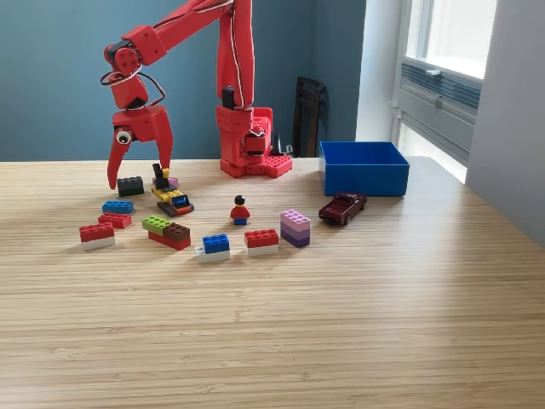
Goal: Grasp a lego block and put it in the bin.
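Exterior view: the red claw point(138, 175) hangs with its 2 fingers spread, empty, directly above a black lego block point(130, 186) on the worktop point(341, 324). The blue bin point(364, 168) sits well apart at 3 o'clock from the claw, with a dark red toy car point(342, 207) just beside it at 7 o'clock.

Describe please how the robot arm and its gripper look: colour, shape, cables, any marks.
The arm is all red plastic, built of boxy segments, on a red studded base. Thin white and dark cables loop along the links. The gripper has two long, curved, pointed red claws, with a googly eye stuck on one side.
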`<action>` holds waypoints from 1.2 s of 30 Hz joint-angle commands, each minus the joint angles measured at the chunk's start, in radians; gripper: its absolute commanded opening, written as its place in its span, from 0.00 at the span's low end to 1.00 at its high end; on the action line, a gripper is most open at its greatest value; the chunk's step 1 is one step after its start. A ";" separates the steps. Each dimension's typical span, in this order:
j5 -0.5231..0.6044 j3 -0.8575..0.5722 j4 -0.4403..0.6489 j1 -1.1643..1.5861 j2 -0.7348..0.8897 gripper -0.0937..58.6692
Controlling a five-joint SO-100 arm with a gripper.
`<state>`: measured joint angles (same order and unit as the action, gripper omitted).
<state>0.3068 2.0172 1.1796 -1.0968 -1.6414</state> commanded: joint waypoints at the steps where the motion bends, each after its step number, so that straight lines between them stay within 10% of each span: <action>1: -0.018 -0.077 0.008 -0.014 0.008 0.62; 14: -0.041 -0.078 0.008 -0.031 0.020 0.53; 20: -0.058 -0.071 0.008 -0.037 0.020 0.11; 26: -0.091 -0.052 0.008 -0.029 0.020 0.00; 36: -0.150 -0.101 0.058 -0.011 0.020 0.00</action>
<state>0.1641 1.9942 1.1934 -1.1167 -1.6076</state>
